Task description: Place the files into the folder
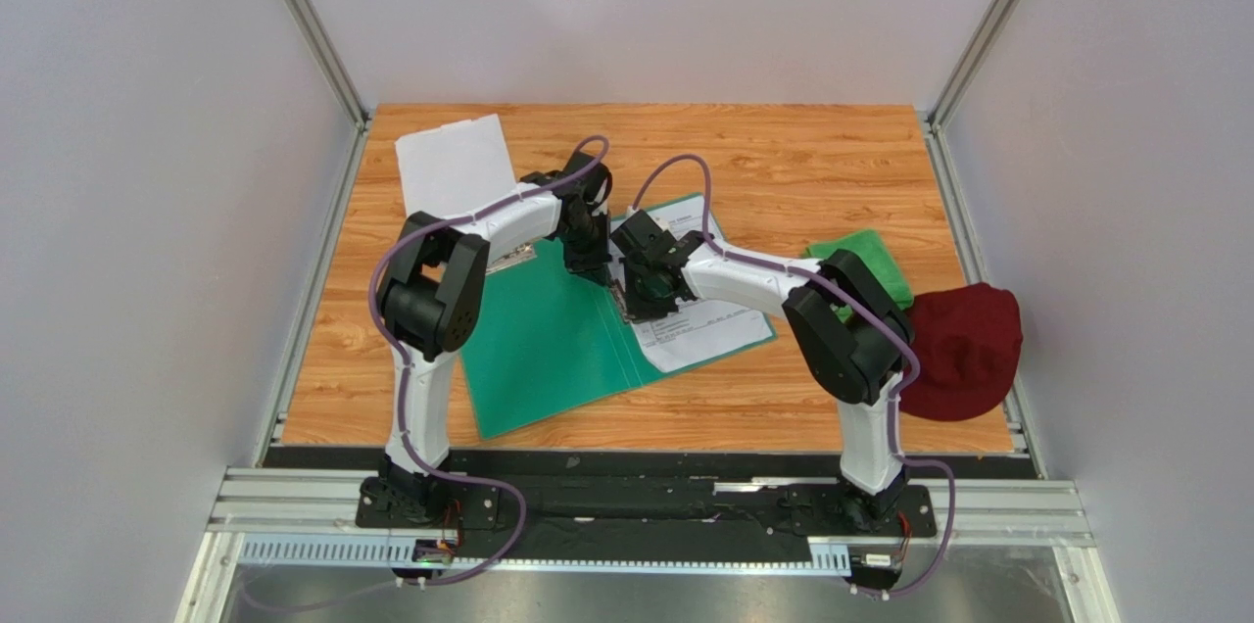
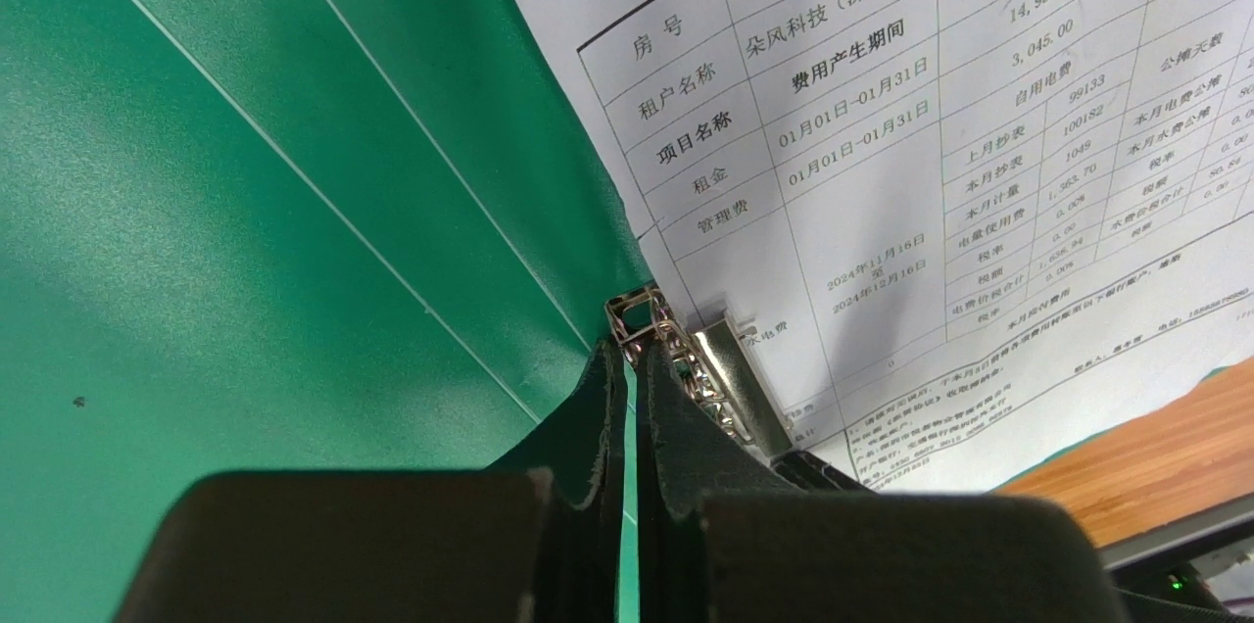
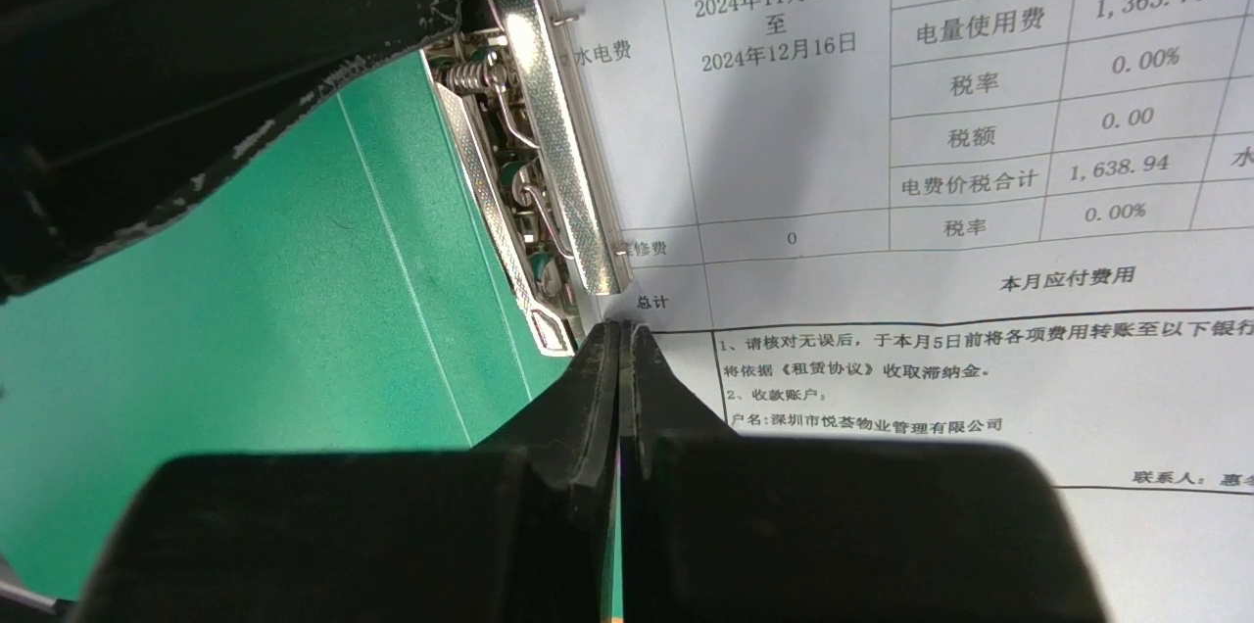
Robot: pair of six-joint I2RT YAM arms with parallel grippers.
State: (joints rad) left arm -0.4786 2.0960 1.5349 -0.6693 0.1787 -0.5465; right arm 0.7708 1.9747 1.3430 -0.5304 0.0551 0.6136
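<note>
On the desk (image 1: 824, 153), the sheet (image 2: 913, 212) in the folder (image 1: 545, 344) looks flimsy, best pinched edgewise; both jaws are clenched by its clip (image 3: 567, 138).

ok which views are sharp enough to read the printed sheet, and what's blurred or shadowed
left wrist: print on the sheet is sharp, the left pincer blurs dark toward its base, uneven shading on the folder; right wrist: print crisp, bright glint on the metal clip; top external: evenly lit, text too small to read
</note>
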